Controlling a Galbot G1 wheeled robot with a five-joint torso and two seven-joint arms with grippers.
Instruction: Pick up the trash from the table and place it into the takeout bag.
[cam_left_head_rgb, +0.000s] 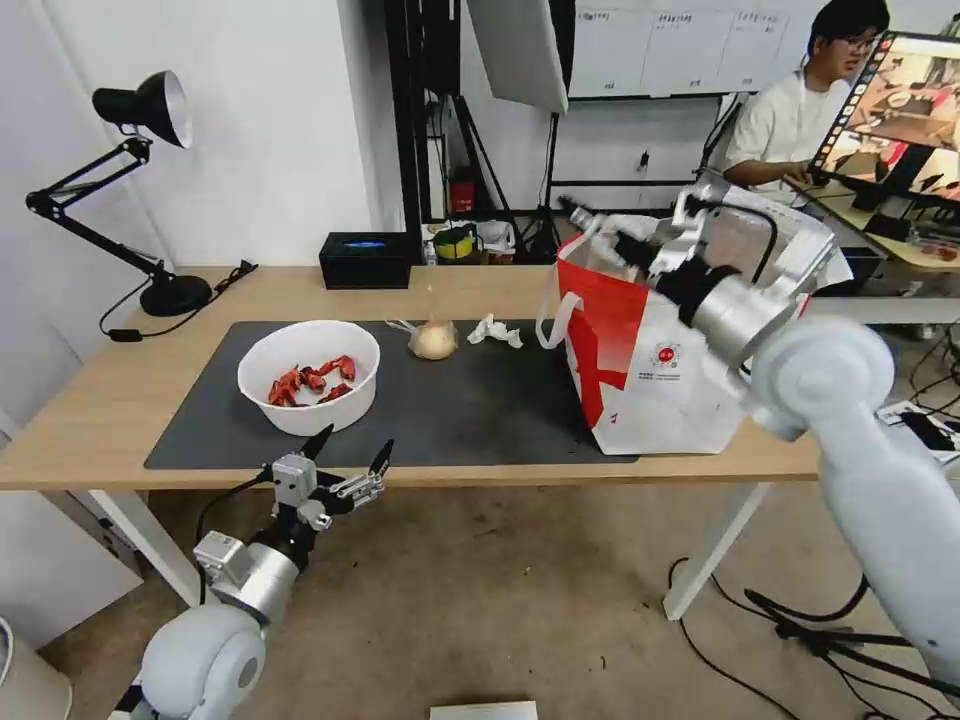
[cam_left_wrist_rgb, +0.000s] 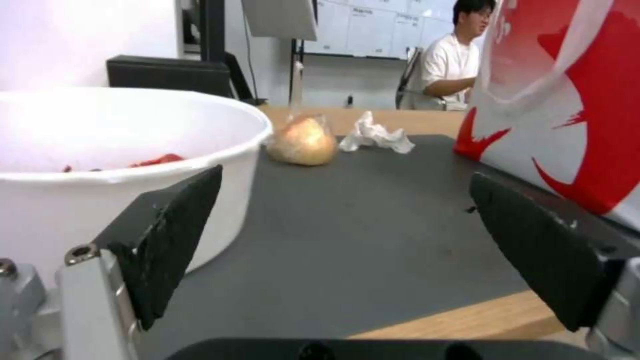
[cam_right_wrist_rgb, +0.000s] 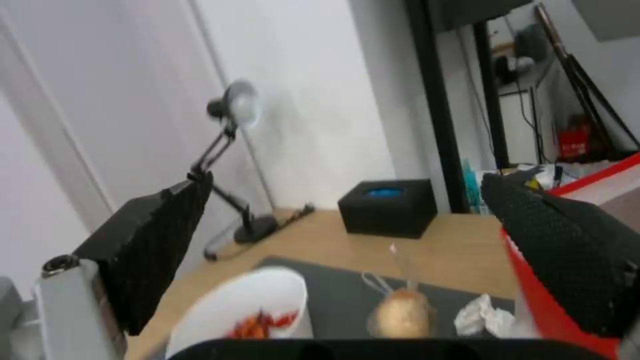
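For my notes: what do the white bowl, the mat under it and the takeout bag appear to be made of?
The white bowl looks like thin plastic or coated paper: smooth, matte, with a rolled rim. The mat seems to be a dark grey felt or leatherette sheet, flat and non-glossy. The takeout bag looks like soft non-woven fabric, printed red on white, creased and standing on its own.

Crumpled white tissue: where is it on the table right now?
In the head view the crumpled white tissue lies on the far part of the dark grey mat, between the small clear bag with a beige lump and the white-and-red takeout bag.
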